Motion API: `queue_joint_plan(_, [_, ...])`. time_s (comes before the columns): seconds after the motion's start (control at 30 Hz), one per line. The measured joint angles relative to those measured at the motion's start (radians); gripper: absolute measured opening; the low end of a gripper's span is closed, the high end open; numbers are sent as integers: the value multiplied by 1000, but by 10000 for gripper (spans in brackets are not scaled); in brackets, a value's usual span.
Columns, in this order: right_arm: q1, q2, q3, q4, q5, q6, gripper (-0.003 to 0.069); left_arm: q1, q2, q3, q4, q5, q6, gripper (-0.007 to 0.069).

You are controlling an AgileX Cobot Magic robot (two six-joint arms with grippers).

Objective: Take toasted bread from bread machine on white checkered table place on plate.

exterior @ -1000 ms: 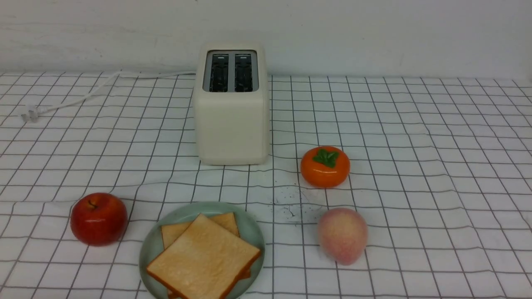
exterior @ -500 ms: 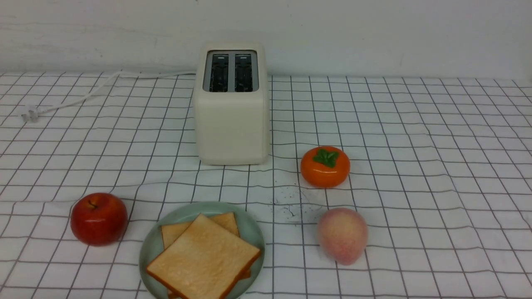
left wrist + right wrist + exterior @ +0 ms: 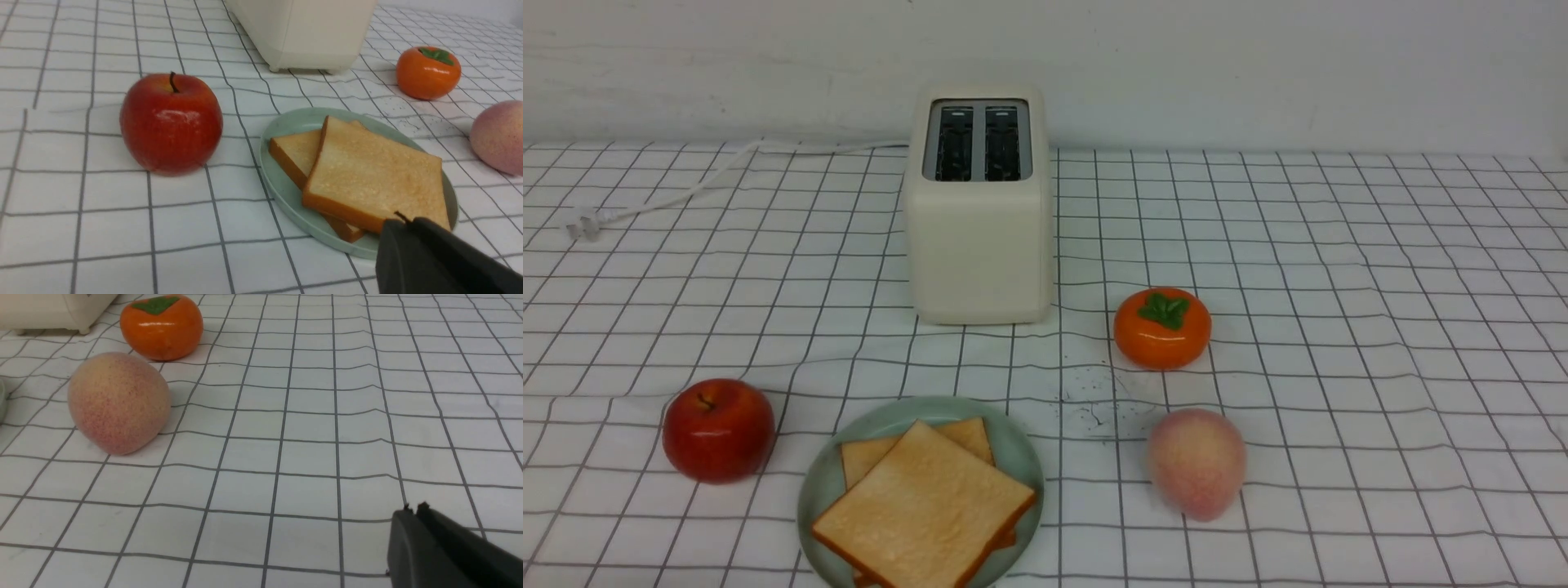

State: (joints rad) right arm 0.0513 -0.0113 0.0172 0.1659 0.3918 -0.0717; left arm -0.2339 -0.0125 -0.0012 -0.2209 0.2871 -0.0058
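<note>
1. White checkered table [image 3: 1339, 286] runs back to a plain pale wall; its cloth is slightly wrinkled.
2. Toward the rear stands the bread machine [image 3: 978, 237], both top slots empty, its white cord [image 3: 686, 186] trailing to the left.
3. Two slices of toasted bread [image 3: 923, 514] lie overlapped on the mint-green plate [image 3: 1013, 445] at the near edge.
4. A red apple [image 3: 717, 429] sits just left of the plate; a persimmon [image 3: 1161, 327] and a peach [image 3: 1196, 464] sit to its right.
5. The left gripper [image 3: 402, 220] is clenched on nothing, near the plate's rim.
6. The right gripper [image 3: 412, 509] is likewise clenched and empty, over bare cloth.
</note>
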Motion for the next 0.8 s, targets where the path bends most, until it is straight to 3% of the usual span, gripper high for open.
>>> queue_joint_plan(0.17, [0, 0, 0, 0, 0, 0, 3, 119, 0, 13, 1, -11, -12, -13])
queue_joint_plan(0.27, [0, 0, 0, 4, 2, 0, 7, 162, 0, 26, -18, 62, -13, -13])
queue_joint_plan(0.8, [0, 0, 0, 4, 2, 0, 22, 163, 0, 31, -39, 106, -15, -13])
